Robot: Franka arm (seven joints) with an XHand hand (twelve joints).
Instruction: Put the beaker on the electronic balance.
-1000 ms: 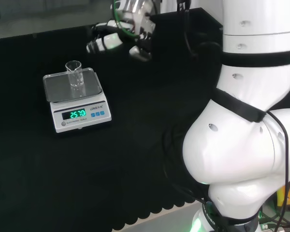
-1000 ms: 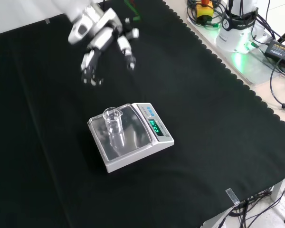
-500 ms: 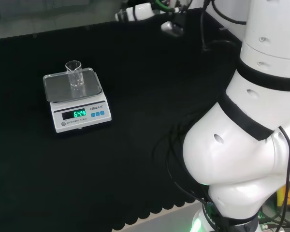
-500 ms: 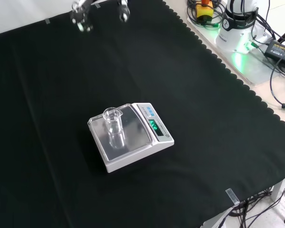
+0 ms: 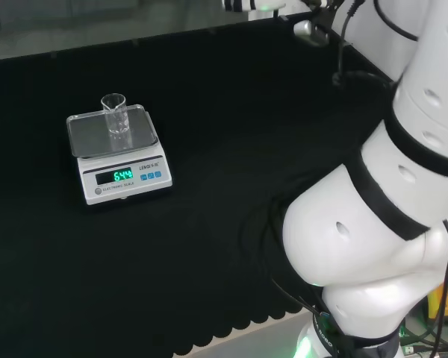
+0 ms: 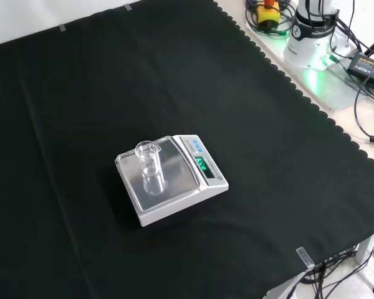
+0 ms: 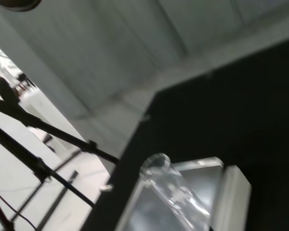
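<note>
A small clear beaker (image 5: 113,113) stands upright on the steel pan of the white electronic balance (image 5: 124,177), whose green display is lit. The front view has the beaker (image 6: 148,167) on the balance (image 6: 174,202) at the cloth's middle, with nothing touching it. The hand (image 5: 243,4) is high at the head view's top edge, far to the right of the balance, its visible fingers stretched out and holding nothing. From the wrist view, the beaker (image 7: 171,190) and the balance (image 7: 231,192) appear tilted.
The arm's white links (image 5: 388,224) fill the head view's right. In the front view the arm's base (image 6: 311,37), cables and a yellow box with a red button (image 6: 268,11) sit beyond the cloth's scalloped edge. Black tripod legs (image 7: 43,127) stand past the bench.
The hand has lifted away from the balance, moving right and up in the head view and out past the front view's top. The beaker has stayed on the pan.
</note>
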